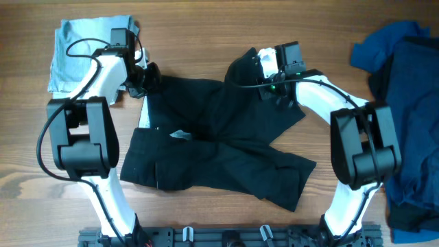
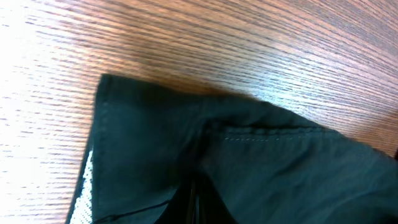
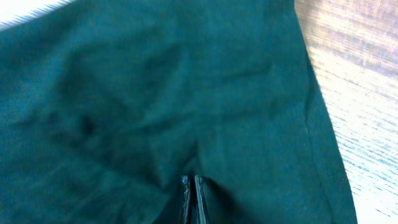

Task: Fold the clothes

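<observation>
Black shorts (image 1: 212,140) lie spread across the middle of the table, with a whitish inner waistband (image 1: 143,113) showing along their left edge. My left gripper (image 1: 145,77) sits at the shorts' upper left corner, shut on a pinch of the black fabric (image 2: 261,168). Whitish mesh (image 2: 84,193) shows beside it in the left wrist view. My right gripper (image 1: 252,68) is at the upper right corner, where the cloth rises in a peak. Its fingertips (image 3: 200,199) are pressed together with the dark fabric (image 3: 155,93) bunched around them.
A pale blue garment (image 1: 82,48) lies folded at the back left, just behind my left arm. A heap of dark blue garments (image 1: 405,110) covers the right edge of the table. Bare wood (image 2: 249,43) shows beyond the shorts.
</observation>
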You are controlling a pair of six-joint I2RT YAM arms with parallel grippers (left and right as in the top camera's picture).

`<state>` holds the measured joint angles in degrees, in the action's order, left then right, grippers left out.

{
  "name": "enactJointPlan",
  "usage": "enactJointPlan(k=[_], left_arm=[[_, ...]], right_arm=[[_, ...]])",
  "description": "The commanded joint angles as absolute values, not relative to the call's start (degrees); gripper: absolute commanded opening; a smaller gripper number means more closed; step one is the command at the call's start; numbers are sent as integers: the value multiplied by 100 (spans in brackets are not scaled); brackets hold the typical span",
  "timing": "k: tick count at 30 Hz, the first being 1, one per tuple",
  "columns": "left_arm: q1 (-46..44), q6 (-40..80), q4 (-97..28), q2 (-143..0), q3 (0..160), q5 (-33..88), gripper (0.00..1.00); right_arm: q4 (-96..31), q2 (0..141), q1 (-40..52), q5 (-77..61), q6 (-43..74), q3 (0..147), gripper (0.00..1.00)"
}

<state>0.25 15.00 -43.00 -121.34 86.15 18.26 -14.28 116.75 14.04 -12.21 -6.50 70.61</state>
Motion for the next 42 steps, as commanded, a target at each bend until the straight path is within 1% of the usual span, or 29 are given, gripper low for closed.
enactJointPlan(k=[1, 5, 10, 16, 21, 25, 28, 31, 33, 37, 39, 41, 42], left_arm=[[-143, 1549, -4163, -12213, 8626, 1590, 4], [-314, 1551, -3817, -12401, 8626, 1243, 4], [-353, 1549, -3345, -12645, 8626, 1120, 4], [-349, 1549, -2606, -12639, 8702, 1120, 4], [-349, 1549, -1791, -12639, 8746, 1125, 4], [-349, 1549, -1100, -12639, 8777, 1133, 4], [-349, 1549, -827, -12637, 8936, 1149, 4], [-349, 1549, -1194, -12575, 9467, 1177, 7], [-349, 1577, -1935, -12444, 9985, 1219, 7], [-342, 1791, -3750, -12156, 10707, 1214, 6], [-342, 1942, -4386, -12088, 10772, 1216, 10], [-344, 2137, -5006, -12079, 10770, 1240, 15], [-344, 2150, -5247, -12114, 10766, 1240, 15]], right_arm=[[-1378, 12022, 1345, -445, -493, 7098, 4], [-1715, 12134, 1227, 513, -62, 7098, 4], [-1927, 12132, 958, 976, 64, 7098, 4], [-1994, 12132, 333, 965, 222, 7098, 4], [-1815, 12132, -130, 947, 298, 7098, 4], [-1354, 12132, -263, 635, 128, 7098, 4], [-794, 12132, -242, 373, 1, 7098, 4], [-263, 12127, -237, 202, 38, 7107, 5], [-244, 12077, -237, 204, 169, 7214, 4], [-1059, 11758, -233, 78, 495, 7697, 4], [-1529, 11520, -233, 14, 626, 7850, 4], [-1968, 11198, -233, -49, 617, 7902, 10], [-2178, 11045, -233, -47, 620, 7902, 13]])
